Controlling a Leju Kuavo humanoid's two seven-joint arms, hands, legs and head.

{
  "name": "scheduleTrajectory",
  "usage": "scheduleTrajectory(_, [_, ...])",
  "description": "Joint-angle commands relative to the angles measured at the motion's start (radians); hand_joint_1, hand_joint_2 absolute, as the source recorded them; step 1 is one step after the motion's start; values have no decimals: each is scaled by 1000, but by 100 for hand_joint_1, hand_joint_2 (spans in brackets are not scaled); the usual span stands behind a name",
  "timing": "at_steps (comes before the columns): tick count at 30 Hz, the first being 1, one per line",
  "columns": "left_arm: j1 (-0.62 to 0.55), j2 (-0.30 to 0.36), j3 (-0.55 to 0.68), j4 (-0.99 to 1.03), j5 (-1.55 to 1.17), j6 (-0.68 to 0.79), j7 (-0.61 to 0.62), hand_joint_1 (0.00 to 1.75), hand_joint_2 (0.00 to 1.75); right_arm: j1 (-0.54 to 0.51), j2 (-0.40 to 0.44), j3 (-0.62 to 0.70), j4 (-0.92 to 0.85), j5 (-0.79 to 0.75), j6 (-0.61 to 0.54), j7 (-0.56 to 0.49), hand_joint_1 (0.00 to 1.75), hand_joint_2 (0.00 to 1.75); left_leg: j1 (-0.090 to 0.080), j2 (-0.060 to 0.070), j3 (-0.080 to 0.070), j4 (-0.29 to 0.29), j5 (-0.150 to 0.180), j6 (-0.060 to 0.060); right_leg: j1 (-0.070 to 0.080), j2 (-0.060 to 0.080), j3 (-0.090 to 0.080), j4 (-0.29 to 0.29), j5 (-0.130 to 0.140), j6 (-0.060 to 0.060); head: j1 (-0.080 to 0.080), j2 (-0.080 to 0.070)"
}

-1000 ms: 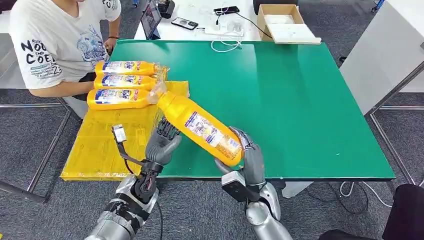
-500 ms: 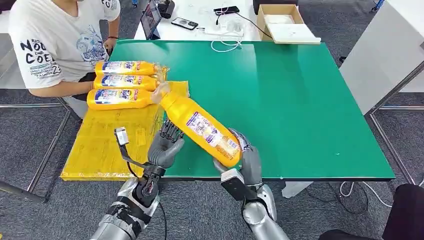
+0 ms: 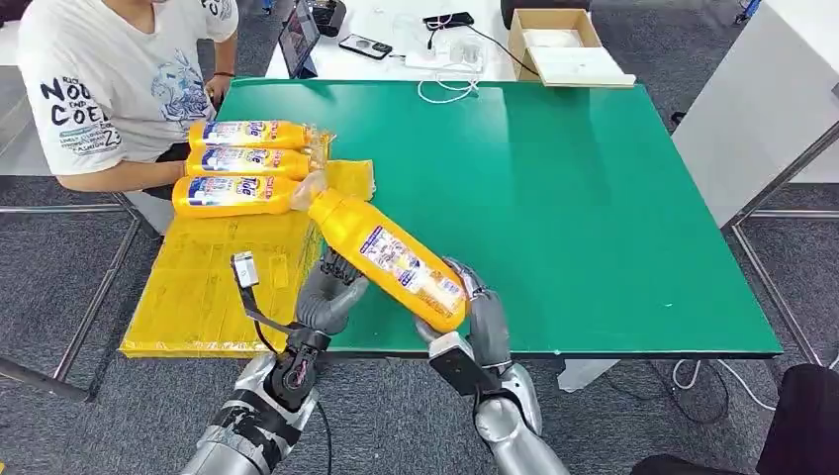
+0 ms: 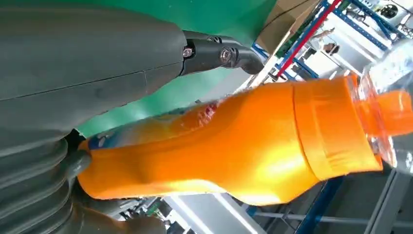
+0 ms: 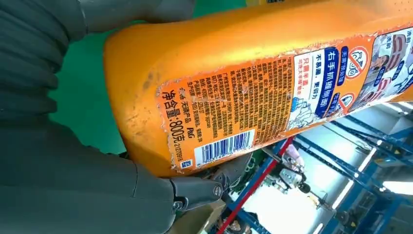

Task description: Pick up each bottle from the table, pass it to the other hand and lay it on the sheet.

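My right hand [image 3: 485,322] grips the base of a yellow-orange bottle [image 3: 386,257] with a printed label, held tilted above the green table [image 3: 594,218], its clear cap pointing toward the yellow sheet [image 3: 218,282]. My left hand [image 3: 325,295] is just beneath the bottle's middle, fingers [image 3: 341,267] spread upward close to it. In the left wrist view the bottle [image 4: 234,146] lies across my left hand [image 4: 73,73], the thumb standing apart from it. The right wrist view has the label [image 5: 243,73] against my right hand [image 5: 48,161]. Three like bottles [image 3: 242,161] lie side by side on the sheet's far end.
A person in a white shirt [image 3: 109,89] sits at the far left beside the sheet. A cardboard box [image 3: 559,40], a phone [image 3: 364,46] and cables lie on a white table beyond. The green table's near edge [image 3: 594,351] runs by my hands.
The right hand has carried the bottle left and a little nearer, its cap now close to the nearest lying bottle. The left hand has stayed under the bottle's middle.
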Motion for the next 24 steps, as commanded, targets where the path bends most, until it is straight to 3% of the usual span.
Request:
scheduleTrajectory(1, [-57, 10, -55, 81, 6, -10, 6, 0, 175, -87, 24, 98, 243, 55, 76, -1, 175, 175, 0, 2, 5, 0, -2, 0, 1, 1, 4, -1, -1, -2, 0, 0])
scheduleTrajectory(12, [-93, 2, -78, 133, 4, -10, 5, 0, 175, -89, 38, 262, 358, 56, 168, -1, 175, 175, 1, 0, 5, 0, -2, 1, 1, -2, 5, -1, -2, -2, 0, 0])
scheduleTrajectory(24, [-94, -3, -76, 113, -13, 18, -22, 0, 175, -92, 42, 281, 369, 10, 164, -1, 175, 175, 1, -2, 4, 1, -2, 1, 2, -4, 4, 0, -3, -3, 0, 0])
